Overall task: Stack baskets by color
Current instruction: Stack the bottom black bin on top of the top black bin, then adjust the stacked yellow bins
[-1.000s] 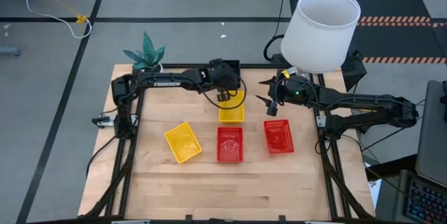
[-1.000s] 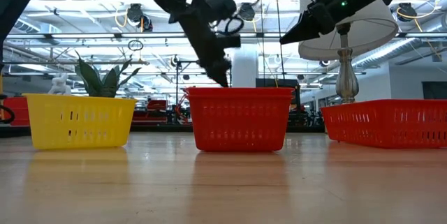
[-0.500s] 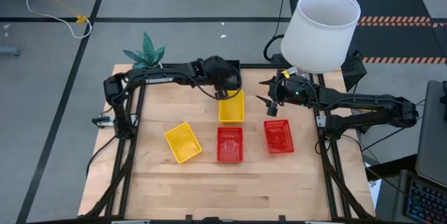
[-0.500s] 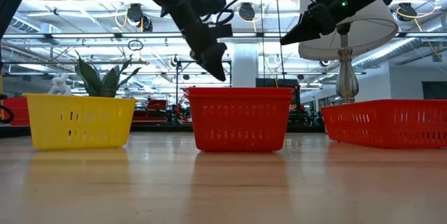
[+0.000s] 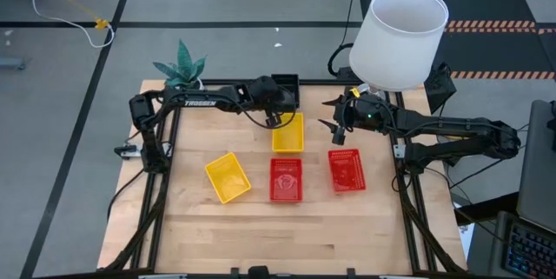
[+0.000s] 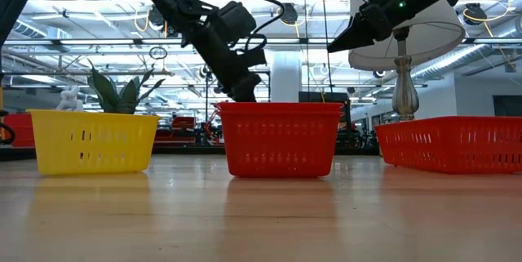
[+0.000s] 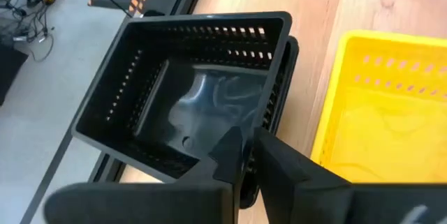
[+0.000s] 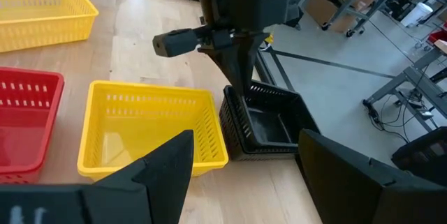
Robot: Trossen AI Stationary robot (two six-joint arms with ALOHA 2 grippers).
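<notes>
**Left gripper closing on the black basket wall**

I have the left gripper point(image 7: 241, 147) at the desk's point(image 5: 287, 227) far edge, its jaws nearly pressed together, pinching the near wall of the black basket stack point(image 7: 188, 91). That stack sits just beside 1 yellow basket point(image 5: 287, 133). Another yellow basket point(image 5: 228, 177) and 2 red baskets point(image 5: 286, 179) point(image 5: 347, 170) lie nearer the front.

Handling judgement: these mesh baskets look light and stiff but thin-walled. I would grip a wall at mid-length, just below the rim; nested baskets may lift together.

Versus 1 second ago, the left gripper has moved slightly lower at the black stack, and its jaws have narrowed. The right gripper point(image 5: 334, 116) hangs unchanged above the desk, jaws spread.
</notes>
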